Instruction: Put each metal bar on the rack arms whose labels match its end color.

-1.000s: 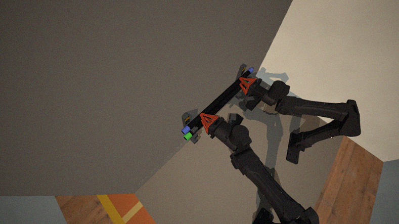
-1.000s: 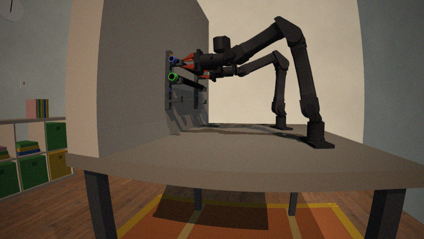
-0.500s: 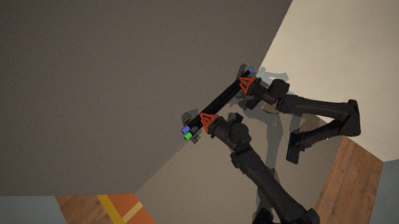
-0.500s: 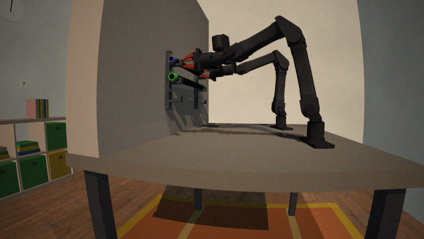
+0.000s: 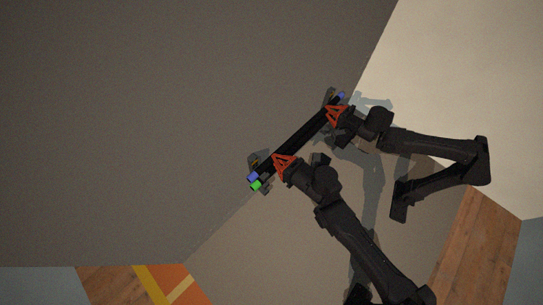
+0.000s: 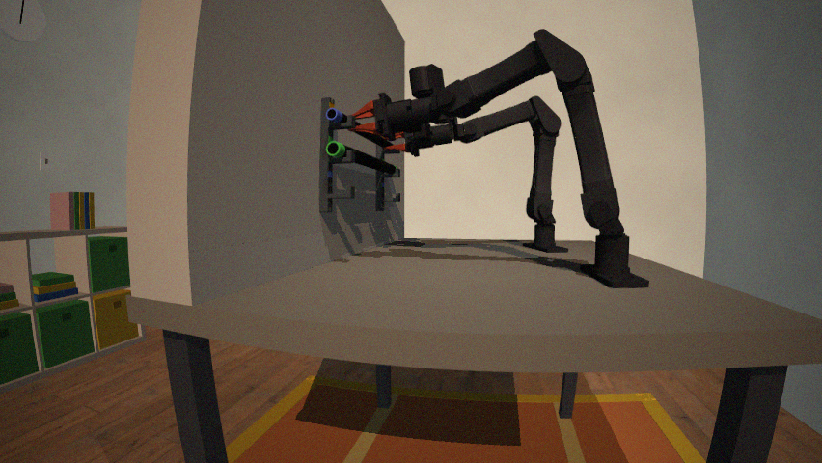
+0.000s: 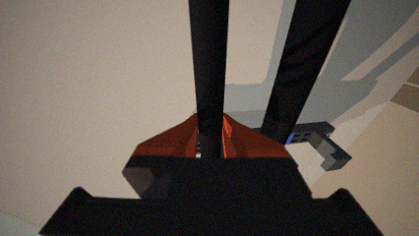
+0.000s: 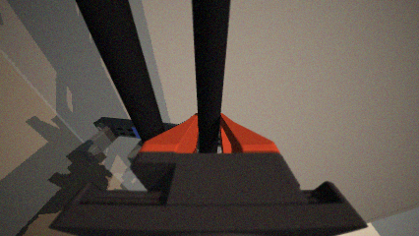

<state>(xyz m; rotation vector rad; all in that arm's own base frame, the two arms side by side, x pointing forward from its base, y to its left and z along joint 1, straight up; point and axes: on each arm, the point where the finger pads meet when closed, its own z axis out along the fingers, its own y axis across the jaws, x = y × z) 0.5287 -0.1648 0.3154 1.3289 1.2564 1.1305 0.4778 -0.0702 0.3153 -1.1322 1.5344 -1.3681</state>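
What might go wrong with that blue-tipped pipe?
The blue-ended bar might tilt or slip if the left gripper and right gripper move unevenly. Heading down to the blue labels, it could knock the green-ended bar below.

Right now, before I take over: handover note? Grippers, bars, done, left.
Left gripper: shut on blue-ended bar.
Right gripper: shut on the same bar.
Blue-ended bar: at the top, yellow-labelled pair; can't tell if it touches those arms.
Green-ended bar: on the middle pair.
Done: green-ended bar looks placed.
Left: blue-ended bar to the blue-labelled bottom pair, release, clear both robot arms.
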